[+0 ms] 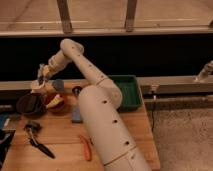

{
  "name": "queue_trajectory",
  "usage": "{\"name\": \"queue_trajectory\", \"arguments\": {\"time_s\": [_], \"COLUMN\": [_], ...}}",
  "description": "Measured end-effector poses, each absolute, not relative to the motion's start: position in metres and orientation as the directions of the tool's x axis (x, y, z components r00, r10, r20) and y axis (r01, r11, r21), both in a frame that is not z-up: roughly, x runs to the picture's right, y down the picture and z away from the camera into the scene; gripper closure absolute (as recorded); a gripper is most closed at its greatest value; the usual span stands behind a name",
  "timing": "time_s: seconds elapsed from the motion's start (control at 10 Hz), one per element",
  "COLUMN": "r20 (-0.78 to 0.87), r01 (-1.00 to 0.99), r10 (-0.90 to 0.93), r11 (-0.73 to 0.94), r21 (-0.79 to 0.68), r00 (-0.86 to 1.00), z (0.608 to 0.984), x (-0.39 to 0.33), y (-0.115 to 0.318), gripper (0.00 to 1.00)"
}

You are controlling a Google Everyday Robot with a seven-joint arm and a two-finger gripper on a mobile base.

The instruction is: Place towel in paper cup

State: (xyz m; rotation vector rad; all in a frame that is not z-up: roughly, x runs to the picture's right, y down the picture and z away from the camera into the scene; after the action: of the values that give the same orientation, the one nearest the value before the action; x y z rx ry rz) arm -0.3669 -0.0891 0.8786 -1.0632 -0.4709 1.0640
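The pale paper cup (36, 86) stands at the back left of the wooden table (60, 137). My gripper (41, 75) is at the end of the white arm (75, 55), just above the cup's rim and slightly to its right. Whether it holds the towel is hidden. A small grey-blue object (58, 84) sits right of the cup; I cannot tell if it is the towel.
A dark bowl (30, 104) and a red bowl with yellow food (56, 102) sit in front of the cup. A green bin (126, 90) is at the back right. A blue sponge (76, 114), a red sausage-like item (86, 148) and a black tool (38, 141) lie nearer.
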Motion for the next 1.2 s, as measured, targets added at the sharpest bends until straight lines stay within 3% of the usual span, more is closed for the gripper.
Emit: {"name": "queue_trajectory", "arguments": {"time_s": [0.9, 1.2], "r20": [-0.120, -0.035], "r01": [-0.360, -0.332], "r10": [0.832, 0.845], "r11": [0.101, 0.171], "r21": [-0.928, -0.928], "r00": [0.542, 0.534], "z": [0.852, 0.843], "x": [-0.397, -0.400], "y": [-0.065, -0.057], "gripper": [1.00, 1.00]}}
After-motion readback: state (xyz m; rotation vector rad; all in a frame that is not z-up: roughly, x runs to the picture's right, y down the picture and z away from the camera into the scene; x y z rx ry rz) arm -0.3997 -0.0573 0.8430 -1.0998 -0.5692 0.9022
